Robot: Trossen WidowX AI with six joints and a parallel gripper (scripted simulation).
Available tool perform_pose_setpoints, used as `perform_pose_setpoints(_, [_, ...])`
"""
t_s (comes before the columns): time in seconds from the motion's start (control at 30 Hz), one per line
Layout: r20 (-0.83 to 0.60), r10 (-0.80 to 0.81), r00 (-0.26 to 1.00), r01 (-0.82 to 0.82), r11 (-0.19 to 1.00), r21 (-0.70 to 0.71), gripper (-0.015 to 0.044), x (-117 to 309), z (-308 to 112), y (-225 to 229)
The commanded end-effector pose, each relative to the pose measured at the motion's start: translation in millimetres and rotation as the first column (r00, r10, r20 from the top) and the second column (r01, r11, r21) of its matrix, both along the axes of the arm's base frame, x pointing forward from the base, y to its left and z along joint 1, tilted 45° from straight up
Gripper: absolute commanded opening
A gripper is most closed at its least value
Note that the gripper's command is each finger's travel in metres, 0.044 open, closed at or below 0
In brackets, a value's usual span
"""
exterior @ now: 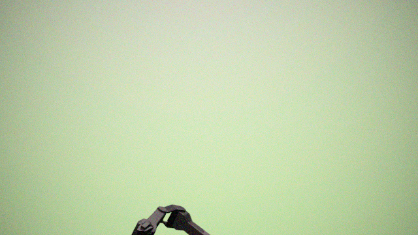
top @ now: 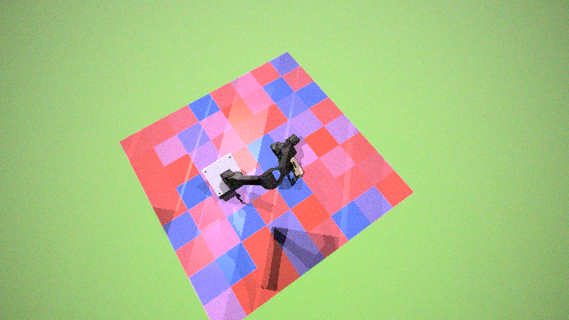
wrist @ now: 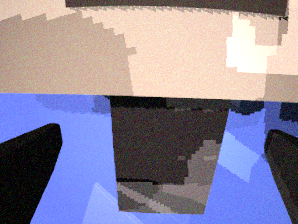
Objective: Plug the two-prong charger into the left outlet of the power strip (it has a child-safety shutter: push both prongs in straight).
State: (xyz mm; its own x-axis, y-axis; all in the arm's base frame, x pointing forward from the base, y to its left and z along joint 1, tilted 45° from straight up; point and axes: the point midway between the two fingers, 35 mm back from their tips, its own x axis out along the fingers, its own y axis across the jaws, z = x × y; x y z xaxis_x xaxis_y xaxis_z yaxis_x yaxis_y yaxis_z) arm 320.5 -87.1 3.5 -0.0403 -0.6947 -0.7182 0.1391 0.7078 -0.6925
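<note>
The cream power strip [top: 297,167] [wrist: 175,55] lies beside the arm's end in the top view and spans the top of the wrist view, with a dark band on it. The dark charger [wrist: 150,145] is a block below the strip's near edge in the wrist view, its upper end meeting that edge in the picture. My gripper [wrist: 164,137] is open, its two black fingers wide apart on either side of the charger, with a gap on each side. The prongs and the outlet holes cannot be made out, nor whether the prongs are in an outlet.
The arm's white base plate [top: 213,172] sits on the checkered mat [top: 320,196], left of the strip in the top view. Dark shadows cross the mat. The exterior view shows only the upper arm links [exterior: 177,219] at its lower edge.
</note>
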Motion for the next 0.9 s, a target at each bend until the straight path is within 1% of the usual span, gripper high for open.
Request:
perform_pose_setpoints(0.0, [0.0, -0.002, 1.0, 0.002, 1.0, -0.005, 0.044, -4, 0, 0])
perform_pose_setpoints(0.87, [-0.002, -0.002, 1.0, 0.002, 1.0, -0.005, 0.044, -32, -4, 3])
